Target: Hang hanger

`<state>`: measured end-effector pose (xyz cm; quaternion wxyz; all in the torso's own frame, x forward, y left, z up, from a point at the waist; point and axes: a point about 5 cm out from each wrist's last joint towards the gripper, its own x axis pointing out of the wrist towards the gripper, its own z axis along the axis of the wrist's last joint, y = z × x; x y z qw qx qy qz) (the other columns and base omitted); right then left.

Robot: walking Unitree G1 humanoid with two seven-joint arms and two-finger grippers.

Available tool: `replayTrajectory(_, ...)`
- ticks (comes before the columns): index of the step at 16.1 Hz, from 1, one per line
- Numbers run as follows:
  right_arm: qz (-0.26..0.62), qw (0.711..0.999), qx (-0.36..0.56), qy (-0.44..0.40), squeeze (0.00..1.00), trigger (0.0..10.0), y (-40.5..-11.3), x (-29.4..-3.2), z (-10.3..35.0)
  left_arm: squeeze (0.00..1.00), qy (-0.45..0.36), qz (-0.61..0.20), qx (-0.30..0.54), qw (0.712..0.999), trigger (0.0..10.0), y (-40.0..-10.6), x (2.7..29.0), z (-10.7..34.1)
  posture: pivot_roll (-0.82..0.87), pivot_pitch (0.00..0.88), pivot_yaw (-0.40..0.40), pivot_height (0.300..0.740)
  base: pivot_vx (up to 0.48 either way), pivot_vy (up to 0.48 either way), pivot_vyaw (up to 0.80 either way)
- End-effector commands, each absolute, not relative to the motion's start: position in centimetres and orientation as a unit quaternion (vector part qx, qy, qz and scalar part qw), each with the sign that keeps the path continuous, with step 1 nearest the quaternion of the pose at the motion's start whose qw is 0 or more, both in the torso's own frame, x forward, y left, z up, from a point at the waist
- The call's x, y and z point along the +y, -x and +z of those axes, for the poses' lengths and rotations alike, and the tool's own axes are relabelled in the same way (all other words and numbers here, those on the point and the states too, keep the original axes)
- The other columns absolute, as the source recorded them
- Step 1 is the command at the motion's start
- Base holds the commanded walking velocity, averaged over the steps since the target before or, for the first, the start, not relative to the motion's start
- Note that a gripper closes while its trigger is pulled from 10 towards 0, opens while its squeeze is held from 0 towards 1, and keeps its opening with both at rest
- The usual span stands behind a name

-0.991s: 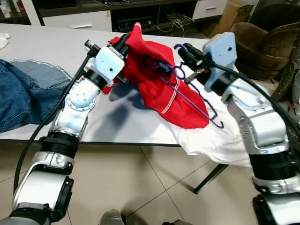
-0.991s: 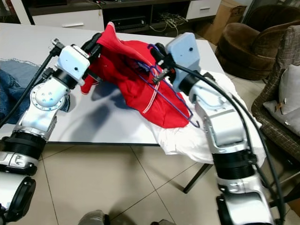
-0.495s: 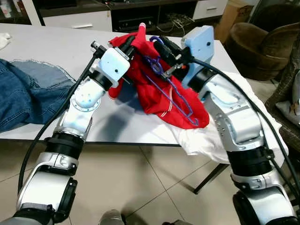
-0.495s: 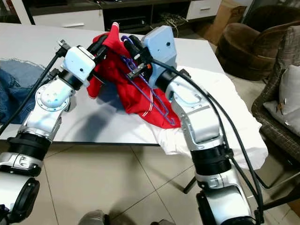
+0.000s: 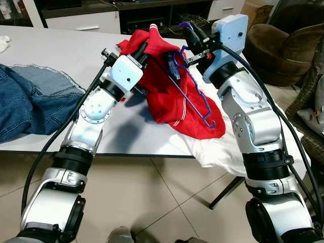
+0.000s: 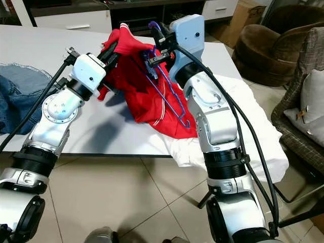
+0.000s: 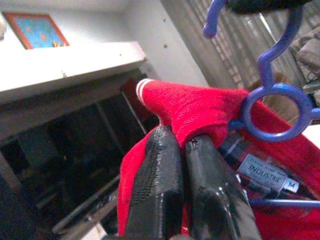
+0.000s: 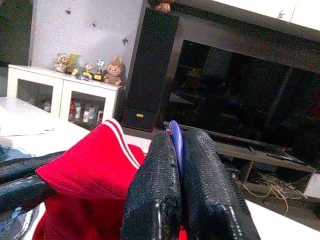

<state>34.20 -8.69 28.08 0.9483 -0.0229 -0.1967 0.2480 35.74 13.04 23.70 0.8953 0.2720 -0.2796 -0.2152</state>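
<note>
A red shirt (image 5: 174, 98) with white stripes is lifted off the white table (image 5: 61, 55); its lower part rests on the tabletop. My left gripper (image 5: 144, 46) is shut on the shirt's collar edge (image 7: 185, 115), holding it up. A purple plastic hanger (image 5: 195, 96) lies slanted across the shirt's front. My right gripper (image 5: 190, 33) is shut on the hanger's hook (image 8: 174, 135), just right of the left gripper. The hanger's ring (image 7: 277, 112) sits beside the collar, near the size label (image 7: 265, 175).
Blue jeans (image 5: 30, 101) lie on the table's left part. A white garment (image 5: 233, 147) hangs over the table's right front edge under the shirt. A brown armchair (image 5: 283, 50) stands at the right, a low TV cabinet (image 5: 152, 15) behind the table.
My right gripper first swung the hanger left toward the shirt, then rose and drew back right. The left gripper kept the collar at about the same height. The shirt bunched closer together.
</note>
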Motion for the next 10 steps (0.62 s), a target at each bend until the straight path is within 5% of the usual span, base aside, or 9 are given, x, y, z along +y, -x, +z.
replayTrajectory(1, 0.23, 0.948, -0.22, 0.017, 0.0, 10.0, -34.2, -9.7, 29.0, 0.0, -0.253, -0.209, -0.273, 0.904, 10.0, -35.7, 13.2, 23.9, 0.13, 0.001, -0.061, 0.74, 0.0, 0.0, 0.0)
replayTrajectory(6, 0.252, 0.934, -0.253, -0.005, 0.0, 10.0, -33.5, -8.5, 29.7, 0.0, -0.238, -0.256, -0.242, 0.905, 10.0, -35.4, 12.1, 22.6, 0.13, 0.003, -0.066, 0.74, 0.0, 0.0, 0.0)
replayTrajectory(7, 0.249, 0.933, -0.258, -0.013, 0.0, 10.0, -33.4, -8.2, 29.8, 1.0, -0.238, -0.259, -0.255, 0.901, 10.0, -35.0, 11.9, 22.8, 0.13, 0.003, -0.067, 0.74, 0.0, 0.0, 0.0)
replayTrajectory(10, 0.248, 0.934, -0.258, -0.018, 0.0, 10.0, -33.3, -7.9, 29.6, 1.0, -0.235, -0.268, -0.261, 0.897, 10.0, -34.8, 11.8, 23.0, 0.14, 0.005, -0.069, 0.74, 0.0, 0.0, 0.0)
